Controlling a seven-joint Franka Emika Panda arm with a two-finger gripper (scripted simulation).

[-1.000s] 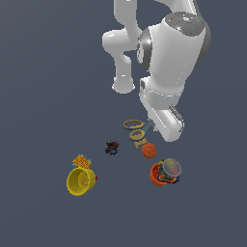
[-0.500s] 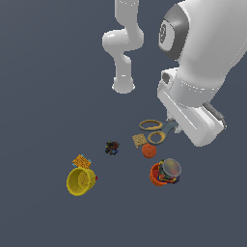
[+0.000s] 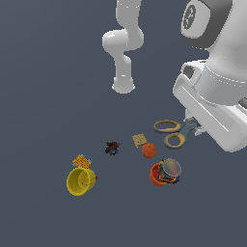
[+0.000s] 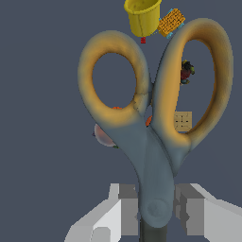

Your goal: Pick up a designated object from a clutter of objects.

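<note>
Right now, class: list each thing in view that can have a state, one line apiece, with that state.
scissors: lifted, pivot clamped between the jaws, handles pointing away from the wrist
gripper: shut on the scissors
yellow cup: standing upright, empty
orange bowl: open
orange ball: resting loose beside a cracker square

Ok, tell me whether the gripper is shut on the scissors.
Shut on the scissors: wrist view shows gripper fingers pressing both sides of the pivot.
</note>
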